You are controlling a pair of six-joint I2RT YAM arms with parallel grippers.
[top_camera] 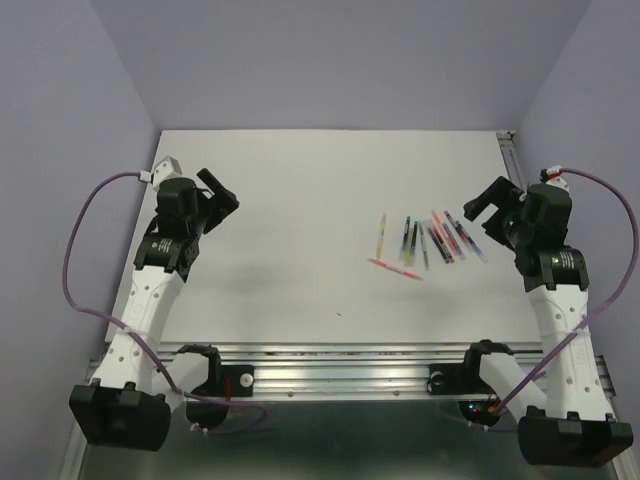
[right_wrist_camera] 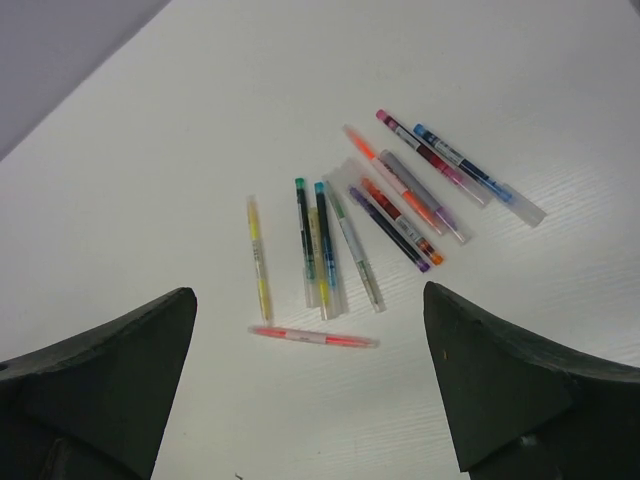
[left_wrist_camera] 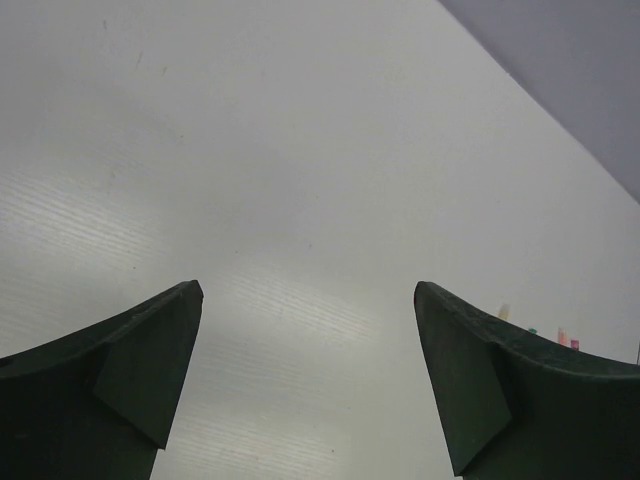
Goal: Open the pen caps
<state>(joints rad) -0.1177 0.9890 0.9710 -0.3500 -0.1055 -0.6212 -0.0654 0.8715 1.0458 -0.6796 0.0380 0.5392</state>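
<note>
Pens point(top_camera: 425, 243) lie clustered at 3 o'clock on the tabletop point(top_camera: 300, 200), caps point(right_wrist_camera: 525, 208) on. Likely light, stiff, slick: pinch barrel and cap separately. Left claw point(left_wrist_camera: 308, 292) and right claw point(right_wrist_camera: 308, 293) gape, empty.

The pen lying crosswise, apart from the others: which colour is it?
Pinkish red; the pen shows best in the right wrist view.

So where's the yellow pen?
In the top view the yellow pen lies on the table's right half, at the left edge of the pens, beyond the crosswise pink pen.
</note>
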